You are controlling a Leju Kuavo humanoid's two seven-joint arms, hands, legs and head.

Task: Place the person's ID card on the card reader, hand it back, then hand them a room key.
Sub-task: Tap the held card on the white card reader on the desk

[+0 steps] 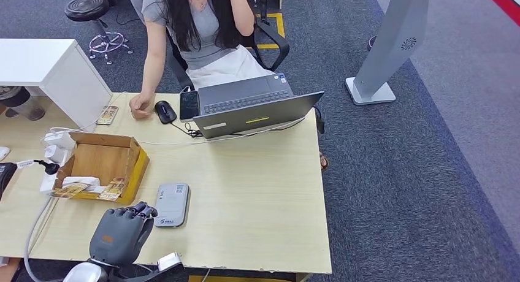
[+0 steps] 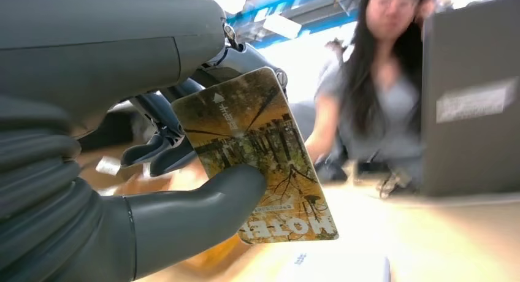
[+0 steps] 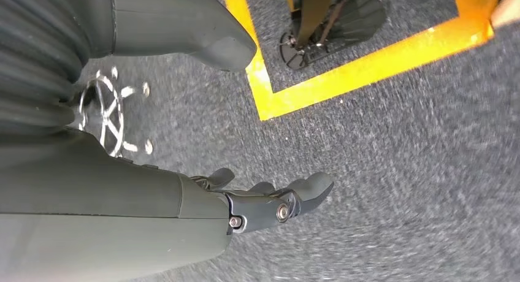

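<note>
Pinching a yellow-brown printed hotel key card (image 2: pixel 257 156) between thumb and fingers, the left hand (image 1: pixel 120 233) sits low at the near edge of the pale wood worktop (image 1: pixel 257 190); in the wrist view the card stands on end, long axis running up out of the hand, face toward the camera; so I'd guess we're on the room-key handover part. The right hand (image 3: pixel 270 202) hangs over grey carpet with its fingers loosely apart, holding nothing; so the left is clearly the nearer one for this job.

Just beside the left hand sits the flat grey card reader (image 1: pixel 172 203); next out is an open cardboard box (image 1: pixel 101 165) with more cards lying in it.

The person's hand (image 1: pixel 140 104) rests at the far edge, straight ahead and slightly left of the robot's hand, well apart from it; so the reach goes forward across the worktop. The lane between box and open grey laptop (image 1: pixel 257 107) looks free; a black mouse (image 1: pixel 164 111) and a dark phone (image 1: pixel 189 104) lie near the person's hand, and a white cable trails across, so I'd keep the card lifted.
</note>
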